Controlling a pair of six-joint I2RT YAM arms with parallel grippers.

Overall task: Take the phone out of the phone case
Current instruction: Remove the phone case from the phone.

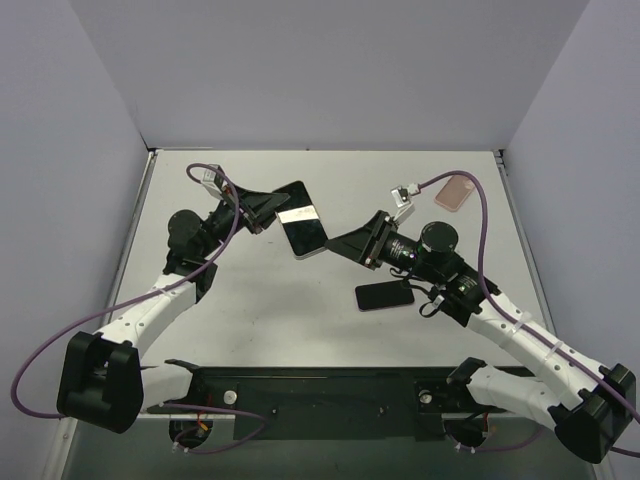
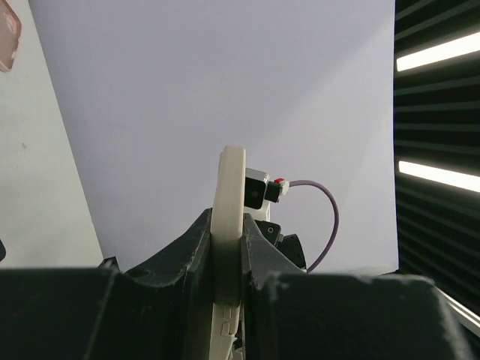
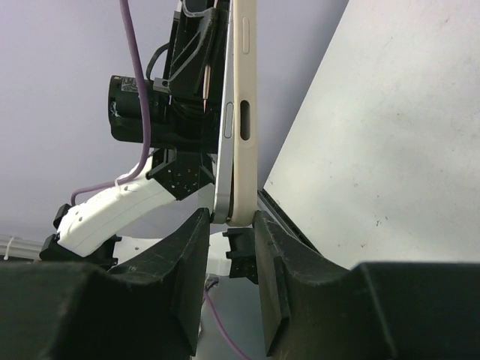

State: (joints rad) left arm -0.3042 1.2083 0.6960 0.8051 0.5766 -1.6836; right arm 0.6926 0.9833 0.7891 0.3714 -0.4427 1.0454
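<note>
Left arm: the left gripper [image 1: 268,213] is clamped on one long edge of the slim cream rubbery phone case [image 2: 229,195], with a finger pressed flat on each face.
Task's thing: the dark-screened slab phone [image 1: 302,225] sits only partly in that case, held in the air over the white table [image 1: 300,330], between the two arms and left of centre.
Long axis: far to near, the near end leaning slightly right; screen upward.
Right arm: the right gripper [image 1: 340,244] straddles the near-right corner. Its fingers [image 3: 196,255] sit just beside both faces, but I cannot tell whether they pinch or merely flank.
Deciding relation: both arms are at the thing, left on the side, right on the end, so the left probably anchors while the right works the corner.
Further right: a flat black phone [image 1: 385,296] lies on the table under the right wrist. A rounded pink case [image 1: 455,191] lies near the far-right corner, well apart.
Room: bare table lies beneath and nearward; grey walls [image 1: 330,70] close the far side.
</note>
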